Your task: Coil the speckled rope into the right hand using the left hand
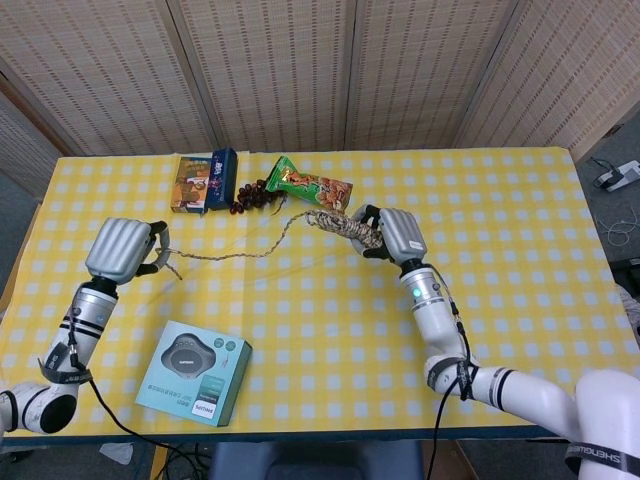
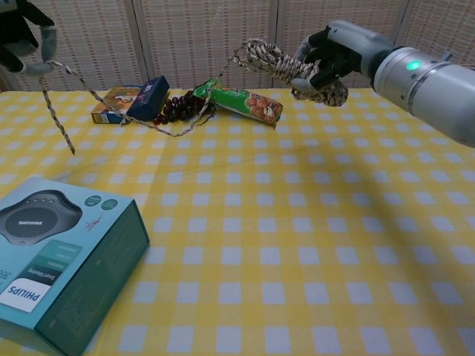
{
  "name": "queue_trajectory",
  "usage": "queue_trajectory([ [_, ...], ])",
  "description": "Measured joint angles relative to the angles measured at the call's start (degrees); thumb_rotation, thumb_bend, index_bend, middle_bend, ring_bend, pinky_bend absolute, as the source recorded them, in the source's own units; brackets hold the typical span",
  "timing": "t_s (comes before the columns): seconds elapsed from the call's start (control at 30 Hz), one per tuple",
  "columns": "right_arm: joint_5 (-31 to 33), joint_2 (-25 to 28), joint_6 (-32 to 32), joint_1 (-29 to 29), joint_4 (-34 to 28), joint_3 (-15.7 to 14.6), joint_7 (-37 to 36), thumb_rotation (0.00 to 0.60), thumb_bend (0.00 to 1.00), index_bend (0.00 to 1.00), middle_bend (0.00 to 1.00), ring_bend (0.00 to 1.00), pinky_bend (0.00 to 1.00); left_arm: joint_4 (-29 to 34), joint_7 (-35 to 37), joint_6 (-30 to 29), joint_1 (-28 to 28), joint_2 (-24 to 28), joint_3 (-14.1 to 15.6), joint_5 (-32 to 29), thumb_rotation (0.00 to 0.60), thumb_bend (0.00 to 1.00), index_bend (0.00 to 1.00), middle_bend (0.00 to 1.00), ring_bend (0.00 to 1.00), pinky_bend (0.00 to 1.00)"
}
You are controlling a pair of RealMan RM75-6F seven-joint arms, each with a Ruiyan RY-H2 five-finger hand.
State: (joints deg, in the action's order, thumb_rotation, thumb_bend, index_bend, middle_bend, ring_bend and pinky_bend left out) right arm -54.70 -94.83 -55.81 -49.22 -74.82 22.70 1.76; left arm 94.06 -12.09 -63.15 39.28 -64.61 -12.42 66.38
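Fingers of the left hand [image 1: 122, 250] curl around the free run of the speckled rope [image 1: 240, 252], pinching it near its loose end; a short tail hangs below the grip, seen in the chest view at far left. From there the rope sags in a shallow arc, its lowest stretch lying near the dark grapes [image 2: 180, 107] and the green snack packet [image 2: 239, 99], then climbs to the right hand [image 1: 392, 233]. That hand, raised above the table [image 1: 320, 350], closes its fingers on the bundle of loops already gathered, the coil [image 2: 286, 67] projecting toward the left.

To wind the next turn well, the left hand would probably carry its span across to the right hand with light tension, keeping the sag off the grapes and packet so nothing snags. The right hand's hold should stay firm, lest the gathered loops slip. The teal boxed player [image 1: 194, 371] lies well apart.
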Motion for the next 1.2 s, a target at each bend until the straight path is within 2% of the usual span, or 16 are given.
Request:
queue_trajectory([
  [0.3,-0.21,-4.53,0.47,-4.62,1.6,2.03,2.43,0.6,0.65,0.78,0.67,0.57,0.6,10.75,10.9,-5.65,-2.44,6.12,-4.14,7.28,0.6,0.4,0.77,0.9,0.84,0.94],
  [0.57,1.29,-8.83,1.07,-8.94,4.21,4.09,4.97,0.6,0.65,0.78,0.67,0.57,0.6,17.04,10.47,-6.53,-1.45,8.64,-7.1,8.89,0.6,0.4,0.77,0.9,0.83,0.94],
  [0.73,1.68,-10.71,2.5,-11.2,5.81,4.43,5.81,0.6,0.65,0.78,0.67,0.57,0.6,19.77,8.55,-5.45,1.0,9.18,-9.72,6.55,0.6,0.4,0.77,0.9,0.83,0.94],
  [0.93,-0.81,-12.27,2.78,-13.09,6.54,4.11,5.91,0.6,0.62,0.78,0.66,0.57,0.6,22.27,7.52,-3.13,5.05,8.47,-12.94,1.63,0.6,0.4,0.77,0.9,0.83,0.94],
  [1.2,-6.58,-13.62,2.54,-13.98,7.14,3.16,0.67,0.6,0.56,0.78,0.65,0.57,0.6,23.4,4.18,-0.63,10.38,5.1,-14.69,-4.14,0.6,0.4,0.76,0.89,0.81,0.94],
])
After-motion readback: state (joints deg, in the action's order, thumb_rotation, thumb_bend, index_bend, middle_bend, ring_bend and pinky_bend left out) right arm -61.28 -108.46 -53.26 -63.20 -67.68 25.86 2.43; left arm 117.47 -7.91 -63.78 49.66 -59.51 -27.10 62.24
